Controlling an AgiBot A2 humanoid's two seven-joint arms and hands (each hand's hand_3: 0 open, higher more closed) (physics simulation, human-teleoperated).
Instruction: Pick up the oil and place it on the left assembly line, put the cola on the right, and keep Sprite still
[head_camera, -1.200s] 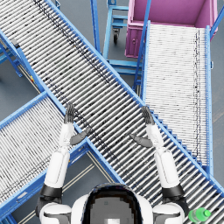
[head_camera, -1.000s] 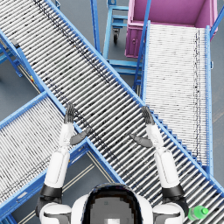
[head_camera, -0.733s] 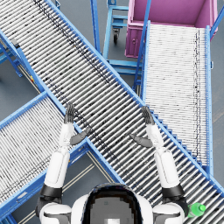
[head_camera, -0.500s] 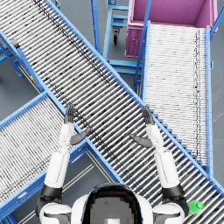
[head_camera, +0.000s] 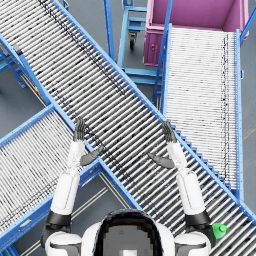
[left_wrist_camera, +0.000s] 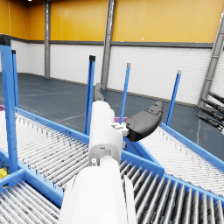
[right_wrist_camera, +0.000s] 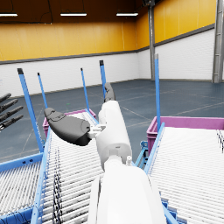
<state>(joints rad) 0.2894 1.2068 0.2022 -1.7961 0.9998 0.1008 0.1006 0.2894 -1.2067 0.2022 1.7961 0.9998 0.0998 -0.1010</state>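
- Left hand (head_camera: 80, 144) — released, fingers spread, holding nothing, above the edge of the diagonal roller conveyor (head_camera: 115, 100).
- Right hand (head_camera: 170, 146) — also released and empty, over the same rollers.
- Small green object (head_camera: 218, 230) sits on the rollers, just beside the right upper arm.

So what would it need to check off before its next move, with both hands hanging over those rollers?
1. Left hand empty, fingers apart: ok.
2. Right hand empty, fingers apart: ok.
3. Oil in sight: not ok, none in any view.
4. Cola in sight: not ok, none shows.
5. Green object on the central conveyor is the Sprite: cannot tell.
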